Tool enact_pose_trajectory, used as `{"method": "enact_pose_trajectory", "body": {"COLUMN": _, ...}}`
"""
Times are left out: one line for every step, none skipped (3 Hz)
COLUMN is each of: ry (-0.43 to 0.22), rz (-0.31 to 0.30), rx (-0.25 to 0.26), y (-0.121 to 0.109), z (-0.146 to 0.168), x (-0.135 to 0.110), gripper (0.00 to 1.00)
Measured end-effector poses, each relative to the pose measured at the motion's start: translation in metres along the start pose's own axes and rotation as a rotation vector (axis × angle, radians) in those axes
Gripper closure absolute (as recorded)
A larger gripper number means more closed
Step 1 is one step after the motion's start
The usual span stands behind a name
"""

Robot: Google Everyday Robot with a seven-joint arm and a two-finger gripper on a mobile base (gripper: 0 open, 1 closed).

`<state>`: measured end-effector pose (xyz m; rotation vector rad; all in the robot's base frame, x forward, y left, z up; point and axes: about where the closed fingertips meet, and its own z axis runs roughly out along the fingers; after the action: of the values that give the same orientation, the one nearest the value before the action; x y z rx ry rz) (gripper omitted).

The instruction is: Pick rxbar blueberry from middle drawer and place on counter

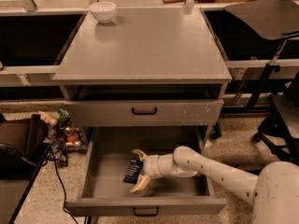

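Observation:
The middle drawer (pixel 100 183) is pulled out, low in the view, with its black handle at the front. The rxbar blueberry (pixel 132 170), a dark flat bar with white lettering, lies on the drawer floor left of centre. My gripper (pixel 137 170) reaches in from the right on a white arm. It is open, one cream finger (pixel 138 154) behind the bar and the other in front of it, so the bar lies between them. The grey counter (pixel 145 45) is the cabinet top above.
A white bowl (pixel 103 10) stands at the counter's back left corner. A shut drawer front (pixel 144 112) with a black handle sits above the open drawer. Clutter and cables lie on the floor at left. A chair (pixel 280 111) stands at right.

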<state>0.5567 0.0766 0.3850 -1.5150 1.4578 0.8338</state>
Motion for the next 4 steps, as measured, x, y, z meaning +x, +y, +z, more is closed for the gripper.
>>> {"method": "enact_pose_trajectory", "body": {"ry": -0.008, "rz": 0.055, "rx": 0.017, "y": -0.004, "z": 0.005, "x": 0.005, "gripper": 0.0}}
{"method": "enact_pose_trajectory", "body": {"ry": 0.046, "rz": 0.082, "rx": 0.034, "y": -0.004, "z": 0.013, "x": 0.006, "gripper": 0.0}}
{"method": "enact_pose_trajectory", "body": {"ry": 0.083, "rz": 0.123, "rx": 0.049, "y": -0.004, "z": 0.024, "x": 0.011, "gripper": 0.0}}
{"method": "enact_pose_trajectory", "body": {"ry": 0.087, "rz": 0.162, "rx": 0.068, "y": -0.005, "z": 0.028, "x": 0.02, "gripper": 0.0}}
